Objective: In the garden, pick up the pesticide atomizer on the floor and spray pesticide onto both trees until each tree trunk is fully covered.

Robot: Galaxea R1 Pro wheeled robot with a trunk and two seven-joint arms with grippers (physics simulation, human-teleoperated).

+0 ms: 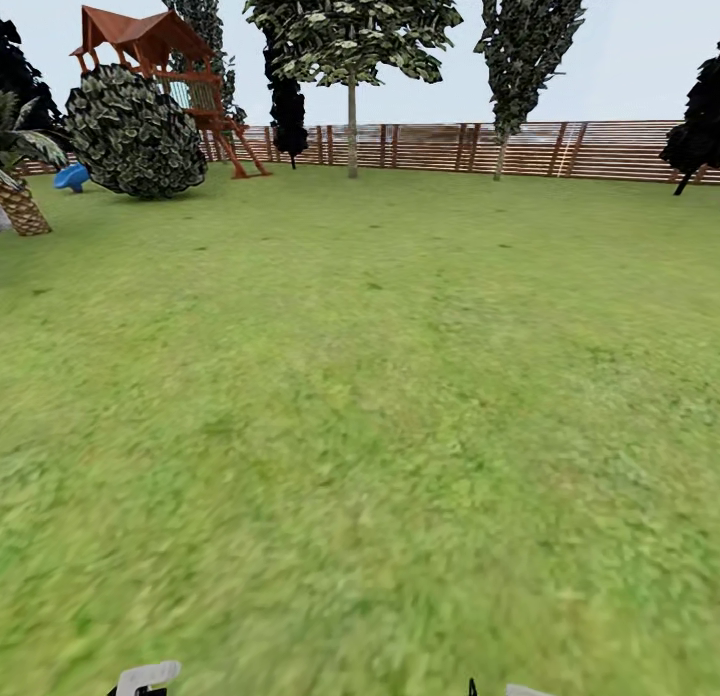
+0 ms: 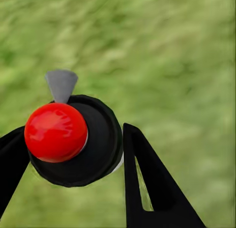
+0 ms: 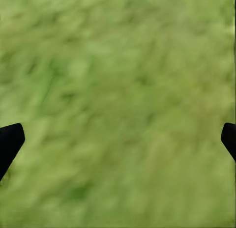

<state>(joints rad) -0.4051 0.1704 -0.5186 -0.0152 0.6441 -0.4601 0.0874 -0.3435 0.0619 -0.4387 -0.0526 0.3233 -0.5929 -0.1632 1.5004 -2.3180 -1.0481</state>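
In the left wrist view, the pesticide atomizer (image 2: 96,149) is seen from above: a dark round top with a red dot (image 2: 55,132) and a grey nozzle. My left gripper (image 2: 69,144) is shut on it, one black finger on each side, with grass below. My right gripper (image 3: 120,134) is open over bare grass, holding nothing. In the head view, two trees stand far off by the fence, one with a pale trunk (image 1: 352,126) at centre and a narrower tree (image 1: 500,151) to its right. Their trunks look thin at this distance.
A wide lawn (image 1: 360,426) stretches ahead to a brown slatted fence (image 1: 600,151). At the far left are a round shrub (image 1: 135,131), a red-roofed play tower (image 1: 150,46), a small palm (image 1: 20,191) and a blue object (image 1: 72,178). A dark tree (image 1: 695,136) stands far right.
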